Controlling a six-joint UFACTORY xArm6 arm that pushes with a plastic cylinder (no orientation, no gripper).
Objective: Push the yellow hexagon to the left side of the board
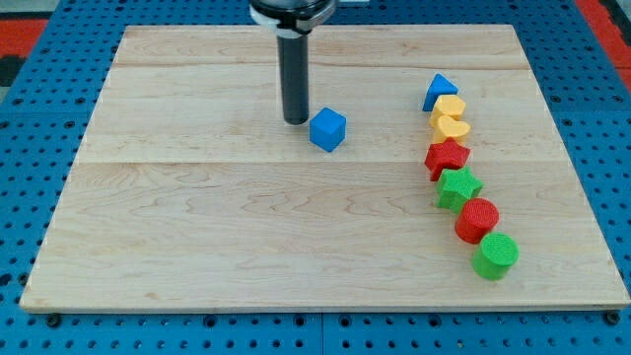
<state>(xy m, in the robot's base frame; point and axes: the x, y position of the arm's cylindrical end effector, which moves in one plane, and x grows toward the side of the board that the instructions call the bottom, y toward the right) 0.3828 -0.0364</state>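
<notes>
Camera view: my tip rests just left of a blue cube, well apart from the yellow hexagon at the wooden board's right; the rod has no jaws and holds nothing.

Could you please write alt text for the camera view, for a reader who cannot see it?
My tip rests just left of a blue cube on a wooden board; the yellow hexagon sits far right in a column of coloured blocks.

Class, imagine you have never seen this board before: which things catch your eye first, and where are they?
A curved chain of coloured blocks runs down the view's right: blue triangle, yellow hexagon, yellow heart, red star, green star, red cylinder, green cylinder. Near the top centre, my tip stands just left of a lone blue cube.
</notes>
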